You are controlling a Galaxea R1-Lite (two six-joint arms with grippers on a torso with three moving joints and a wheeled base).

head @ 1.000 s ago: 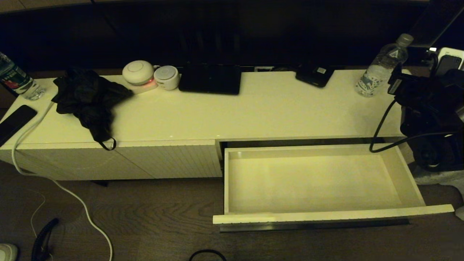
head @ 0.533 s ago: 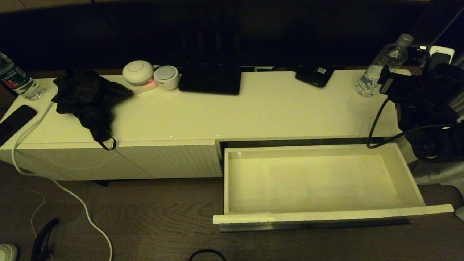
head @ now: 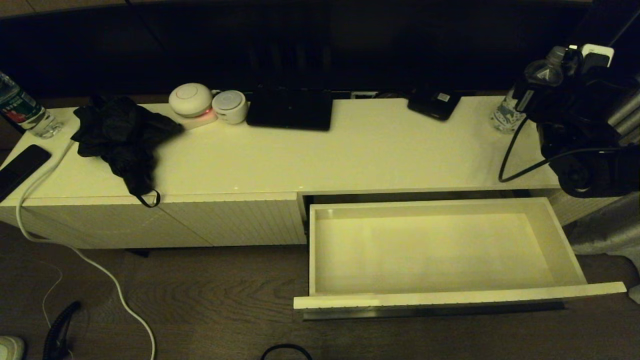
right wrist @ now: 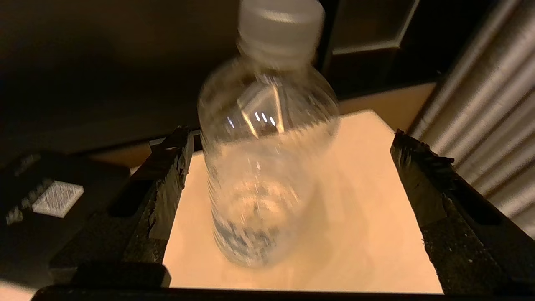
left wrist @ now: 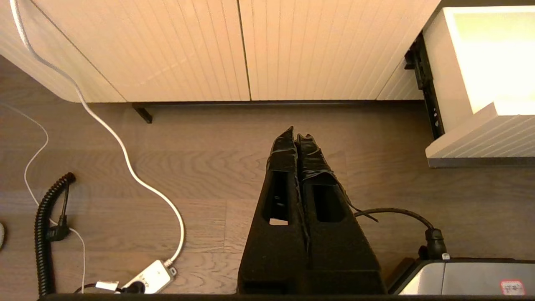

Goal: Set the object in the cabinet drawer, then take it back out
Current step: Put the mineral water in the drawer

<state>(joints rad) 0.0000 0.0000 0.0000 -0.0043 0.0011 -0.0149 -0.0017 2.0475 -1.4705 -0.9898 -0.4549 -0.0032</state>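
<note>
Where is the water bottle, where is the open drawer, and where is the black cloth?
water bottle [right wrist: 263,175]: right wrist view, on its clear body, below the cap.
drawer [head: 440,297]: head view, on the top edge of its front panel.
black cloth [head: 122,135]: head view, on the middle of the crumpled heap.

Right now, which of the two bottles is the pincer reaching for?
The clear grey-capped bottle at the cabinet's right end, between the open right pincer's fingers; the green-labelled bottle stands far left.
</note>
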